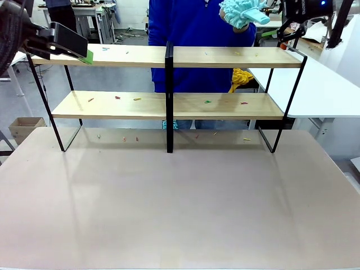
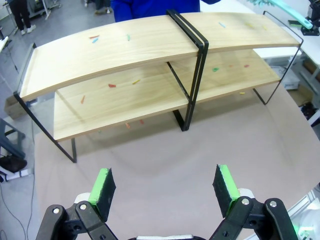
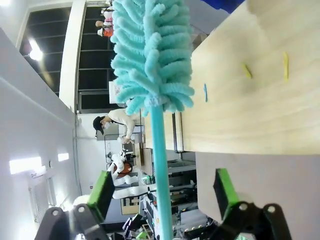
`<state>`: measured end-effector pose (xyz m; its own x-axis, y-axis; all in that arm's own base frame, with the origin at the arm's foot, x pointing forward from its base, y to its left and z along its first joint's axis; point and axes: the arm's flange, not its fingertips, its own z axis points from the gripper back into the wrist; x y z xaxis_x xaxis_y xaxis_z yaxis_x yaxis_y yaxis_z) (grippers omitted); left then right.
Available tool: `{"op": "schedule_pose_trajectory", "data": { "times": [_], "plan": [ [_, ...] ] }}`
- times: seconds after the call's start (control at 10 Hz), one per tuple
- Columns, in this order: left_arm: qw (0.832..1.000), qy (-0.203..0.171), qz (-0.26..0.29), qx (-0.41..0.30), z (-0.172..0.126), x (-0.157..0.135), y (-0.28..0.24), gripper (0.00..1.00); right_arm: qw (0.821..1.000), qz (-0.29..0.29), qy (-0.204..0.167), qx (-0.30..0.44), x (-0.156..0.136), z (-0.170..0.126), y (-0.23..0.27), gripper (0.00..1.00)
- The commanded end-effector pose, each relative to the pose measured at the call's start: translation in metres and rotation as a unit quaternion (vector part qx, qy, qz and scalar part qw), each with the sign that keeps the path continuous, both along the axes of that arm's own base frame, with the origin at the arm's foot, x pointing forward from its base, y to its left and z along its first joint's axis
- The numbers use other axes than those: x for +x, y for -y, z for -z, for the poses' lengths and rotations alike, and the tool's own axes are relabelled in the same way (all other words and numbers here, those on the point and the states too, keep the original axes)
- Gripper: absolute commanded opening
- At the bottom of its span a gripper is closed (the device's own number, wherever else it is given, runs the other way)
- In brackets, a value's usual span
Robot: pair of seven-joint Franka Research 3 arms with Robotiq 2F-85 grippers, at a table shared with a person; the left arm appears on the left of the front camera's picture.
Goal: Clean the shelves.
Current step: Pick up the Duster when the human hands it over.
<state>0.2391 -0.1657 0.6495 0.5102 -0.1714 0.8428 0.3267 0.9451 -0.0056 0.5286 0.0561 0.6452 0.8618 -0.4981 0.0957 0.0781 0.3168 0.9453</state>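
The shelves (image 1: 225, 56) (image 2: 150, 47) are two light-wood two-tier units in black rod frames, standing side by side across the far half of the table. Small red, orange and green scraps (image 1: 117, 98) (image 2: 112, 85) lie on the boards and on the table under them. My left gripper (image 1: 79, 48) (image 2: 165, 185) hovers open and empty by the top board's left end. At the right end, my right gripper (image 1: 289, 28) (image 3: 162, 192) stands open above the top board. The teal duster (image 1: 242, 12) (image 3: 150, 50) points its thin handle between the right fingers; the pads stand apart from it.
A person in a blue top (image 1: 191, 34) stands right behind the shelves, with the duster head at chest height. A white worktable (image 1: 326, 84) adjoins on the right. A cardboard box (image 1: 25, 126) sits on the floor at left. The near tan tabletop (image 1: 180, 202) is bare.
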Motion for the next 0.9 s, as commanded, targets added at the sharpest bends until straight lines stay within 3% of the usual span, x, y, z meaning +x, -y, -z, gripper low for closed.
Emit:
{"op": "schedule_pose_trajectory", "data": {
  "times": [0.0,0.1,0.2,0.3,0.4,0.5,0.8],
  "plan": [
    [1.0,0.002,-0.001,-0.002,-0.0006,-0.0012,-0.0004,1.0,1.0,0.005,0.024,0.003,-0.0038,0.0051,-0.0043,1.0],
    [1.0,0.002,-0.001,-0.002,-0.0006,-0.0012,-0.0004,1.0,0.999,0.015,0.03,0.002,-0.0033,0.006,-0.0053,0.85],
    [1.0,0.002,-0.001,-0.002,-0.0006,-0.0012,-0.0004,1.0,0.999,0.013,0.031,-0.002,-0.0033,0.0069,-0.0067,0.43],
    [1.0,0.002,-0.001,-0.002,-0.0006,-0.0012,-0.0004,1.0,0.999,0.01,0.03,-0.004,-0.0029,0.0082,-0.0087,0.28],
    [1.0,0.002,-0.001,-0.002,-0.0006,-0.0012,-0.0004,1.0,0.999,0.01,0.031,-0.004,-0.002,0.0094,-0.0101,0.38],
    [1.0,0.002,-0.001,-0.002,-0.0006,-0.0012,-0.0004,1.0,0.999,0.009,0.034,-0.003,-0.0017,0.0095,-0.0108,0.0],
    [1.0,0.002,-0.001,-0.002,-0.0006,-0.0012,-0.0004,1.0,0.999,0.008,0.034,-0.006,-0.002,0.0102,-0.0107,0.0]
  ]
}}
